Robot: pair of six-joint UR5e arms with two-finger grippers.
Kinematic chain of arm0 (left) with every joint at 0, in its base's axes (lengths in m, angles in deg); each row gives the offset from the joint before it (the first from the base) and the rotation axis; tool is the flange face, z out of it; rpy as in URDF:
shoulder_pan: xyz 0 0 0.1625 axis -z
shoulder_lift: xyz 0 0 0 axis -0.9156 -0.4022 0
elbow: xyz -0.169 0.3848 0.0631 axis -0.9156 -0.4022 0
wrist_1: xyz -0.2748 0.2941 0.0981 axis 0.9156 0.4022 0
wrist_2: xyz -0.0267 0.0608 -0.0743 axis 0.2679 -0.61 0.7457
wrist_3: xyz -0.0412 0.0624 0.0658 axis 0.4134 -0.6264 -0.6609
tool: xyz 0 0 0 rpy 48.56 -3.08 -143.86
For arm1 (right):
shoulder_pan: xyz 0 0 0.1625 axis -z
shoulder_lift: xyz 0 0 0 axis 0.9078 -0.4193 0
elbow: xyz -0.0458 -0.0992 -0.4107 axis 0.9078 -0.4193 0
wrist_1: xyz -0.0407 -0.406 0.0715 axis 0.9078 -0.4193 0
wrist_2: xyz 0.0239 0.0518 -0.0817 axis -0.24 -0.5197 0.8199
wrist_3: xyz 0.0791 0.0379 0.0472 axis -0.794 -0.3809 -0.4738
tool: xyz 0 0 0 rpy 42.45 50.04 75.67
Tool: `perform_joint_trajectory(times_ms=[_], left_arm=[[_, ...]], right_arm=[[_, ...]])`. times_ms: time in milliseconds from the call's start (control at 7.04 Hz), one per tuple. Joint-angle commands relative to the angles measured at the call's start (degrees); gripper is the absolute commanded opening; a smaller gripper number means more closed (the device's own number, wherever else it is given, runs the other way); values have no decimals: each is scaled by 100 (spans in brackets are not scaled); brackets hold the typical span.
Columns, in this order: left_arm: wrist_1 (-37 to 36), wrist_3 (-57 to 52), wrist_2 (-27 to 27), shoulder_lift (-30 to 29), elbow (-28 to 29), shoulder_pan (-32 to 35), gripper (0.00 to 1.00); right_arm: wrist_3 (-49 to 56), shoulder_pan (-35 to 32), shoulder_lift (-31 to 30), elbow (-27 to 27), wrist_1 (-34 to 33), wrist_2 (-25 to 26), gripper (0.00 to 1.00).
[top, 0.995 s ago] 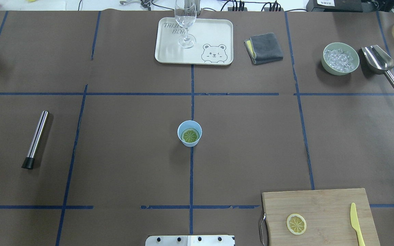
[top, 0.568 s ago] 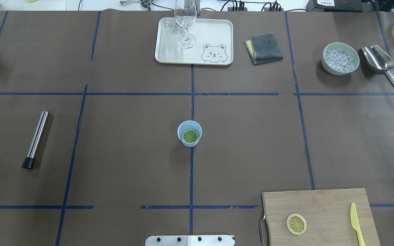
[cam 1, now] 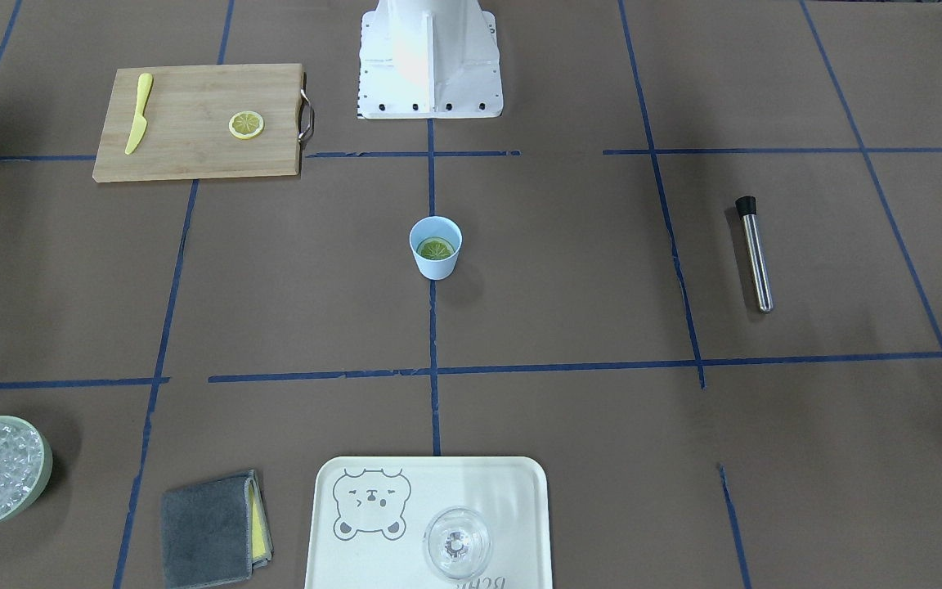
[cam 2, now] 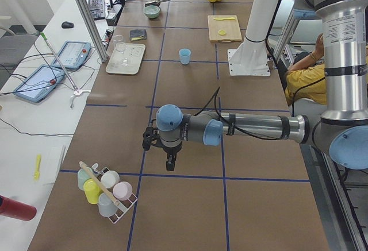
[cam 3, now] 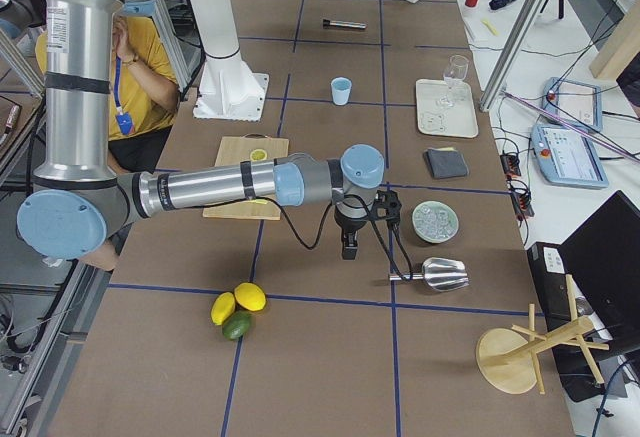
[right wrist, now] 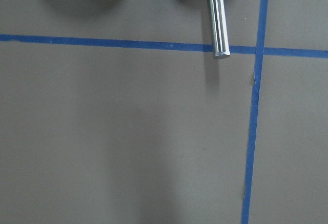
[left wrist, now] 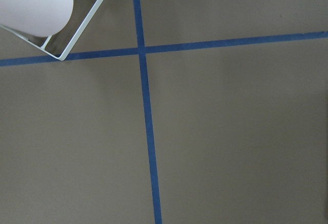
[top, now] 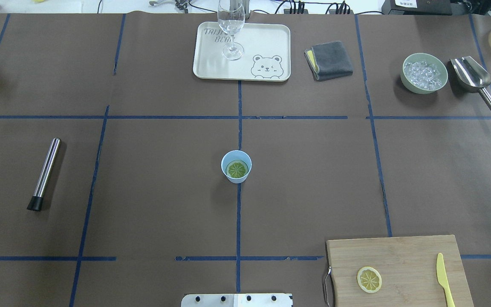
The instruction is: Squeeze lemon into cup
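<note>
Overhead view: we see a greenish lemon slice in the light-blue tapered cup; squeezing looks finished, arms retreat next; finger state: cannot tell.

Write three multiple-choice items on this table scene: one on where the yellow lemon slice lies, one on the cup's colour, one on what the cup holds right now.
1. Where does the yellow lemon slice lie?
A. On the wooden cutting board
B. On the tray with the bear drawing
C. In the bowl of ice

2. What colour is the cup?
A. Pale green
B. Light blue
C. Clear

3. What is in the cup now?
A. Nothing
B. Ice cubes
C. A greenish citrus slice

Answers:
1. A, the slice lies flat on the board, apart from the yellow knife.
2. B, both the overhead and the front view show light-blue walls.
3. C, a round spoke-patterned slice shows inside the cup's mouth.
</note>
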Motion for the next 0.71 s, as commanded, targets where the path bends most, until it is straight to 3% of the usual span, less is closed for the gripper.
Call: perform_joint_trajectory(times_ms=[0,568], left_arm=[[19,-9,-1,0,6,0,100],[10,9,-1,-61,-11,-9,100]], right_arm=[[-2,-20,16,4,0,0,100],[-2,-20,33,22,8,-9,100]])
